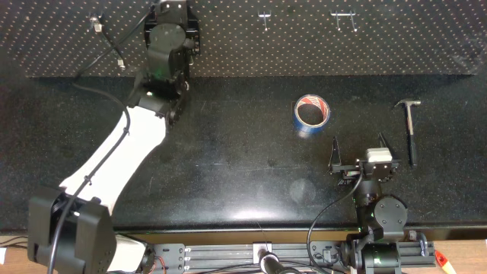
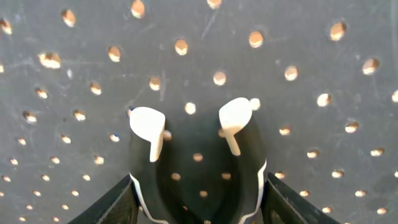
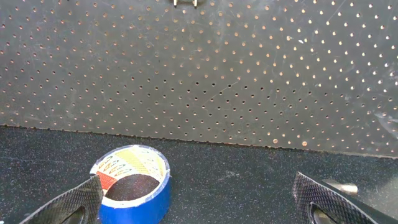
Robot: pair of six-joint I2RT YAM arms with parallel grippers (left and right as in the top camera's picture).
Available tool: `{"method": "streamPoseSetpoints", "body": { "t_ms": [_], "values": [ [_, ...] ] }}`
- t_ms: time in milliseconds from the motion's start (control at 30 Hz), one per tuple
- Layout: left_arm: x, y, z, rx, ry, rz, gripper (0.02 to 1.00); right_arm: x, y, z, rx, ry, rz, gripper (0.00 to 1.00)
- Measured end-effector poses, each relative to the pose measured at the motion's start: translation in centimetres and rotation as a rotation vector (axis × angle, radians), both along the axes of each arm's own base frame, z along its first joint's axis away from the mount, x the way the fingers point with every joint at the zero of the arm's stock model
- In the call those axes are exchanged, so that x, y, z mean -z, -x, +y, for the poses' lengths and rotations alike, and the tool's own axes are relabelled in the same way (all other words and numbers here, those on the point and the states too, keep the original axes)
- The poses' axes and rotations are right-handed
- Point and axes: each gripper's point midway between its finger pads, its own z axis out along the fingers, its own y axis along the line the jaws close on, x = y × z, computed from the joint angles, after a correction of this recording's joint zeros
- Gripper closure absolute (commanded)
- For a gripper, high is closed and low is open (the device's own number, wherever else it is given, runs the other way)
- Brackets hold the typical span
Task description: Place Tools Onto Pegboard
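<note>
Left pincer (image 2: 191,124) is closed on a black-and-white object, close against the pegboard (image 2: 298,37); right pincer (image 3: 198,190) gapes wide, gripping nothing, low over the worktop (image 1: 228,152) near the blue tape roll (image 1: 312,114) and hammer (image 1: 409,129) — both unhung; likely trouble: the top-heavy hammer swinging in a handle grip, missing the hooks (image 1: 344,19).

The black, speckled table (image 1: 228,160) carries two loose things, both on its right half. A roll of blue tape (image 1: 311,114) lies flat, hole up, toward the far edge. A hammer (image 1: 410,131) lies apart from it near the right edge, its head pointing at the far edge, where a pegboard (image 1: 304,38) rises.
</note>
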Motion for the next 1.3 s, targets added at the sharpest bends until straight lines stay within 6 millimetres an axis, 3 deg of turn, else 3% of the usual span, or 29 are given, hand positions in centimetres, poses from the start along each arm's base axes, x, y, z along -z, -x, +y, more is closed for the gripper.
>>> {"method": "streamPoseSetpoints", "body": {
  "t_ms": [200,467,533,700,833,867,1033,1300],
  "values": [
    [3.7,0.9,0.2,-0.005,0.009,0.059,0.989,0.0,0.0,0.0,0.0,0.0,0.0,0.012],
    [5.7,1.6,-0.2,0.003,0.01,0.139,0.98,0.0,0.0,0.0,0.0,0.0,0.0,0.012],
    [6.1,1.7,-0.2,0.005,0.01,0.155,0.833,0.0,0.0,0.0,0.0,0.0,0.0,0.012],
    [6.8,2.0,-0.1,0.004,0.011,0.185,0.667,0.0,0.0,0.0,0.0,0.0,0.0,0.009],
    [7.0,2.1,-0.1,0.003,0.011,0.192,0.413,0.0,0.0,0.0,0.0,0.0,0.0,0.012],
    [7.0,2.1,-0.1,0.003,0.011,0.191,0.305,0.0,0.0,0.0,0.0,0.0,0.0,0.009],
    [6.9,2.0,-0.2,0.002,0.027,0.186,0.027,0.0,0.0,0.0,0.0,0.0,0.0,0.012],
    [6.0,2.1,-0.1,0.003,0.036,0.165,0.023,0.0,0.0,0.0,0.0,0.0,0.0,0.012]
  ]
}}
